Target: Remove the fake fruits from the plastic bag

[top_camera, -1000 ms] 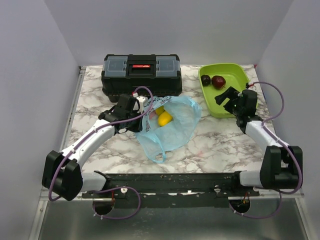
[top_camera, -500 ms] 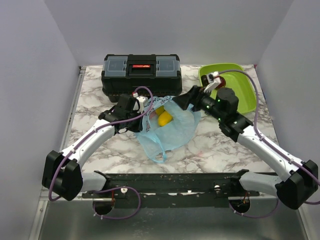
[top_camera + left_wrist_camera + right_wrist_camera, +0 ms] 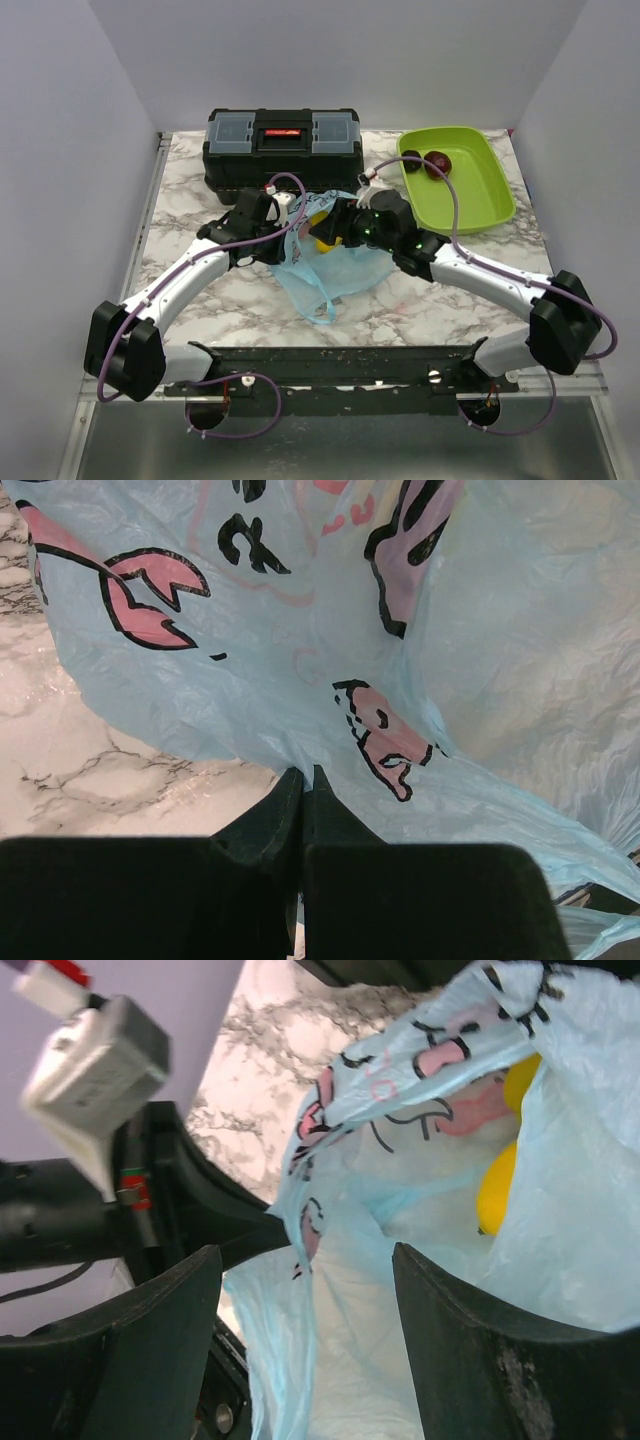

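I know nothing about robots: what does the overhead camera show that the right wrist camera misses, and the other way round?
Only the overhead view shows the black toolbox's lid and the green tray with two dark fruits in it. Only the right wrist view gives a close look between the right gripper's open fingers into the bag's mouth, with its pink cartoon print. Both show the blue bag, yellow fruit inside it, and the marble table.

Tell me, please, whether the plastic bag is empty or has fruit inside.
Not empty: the right wrist view shows two yellow fruits inside the plastic bag.
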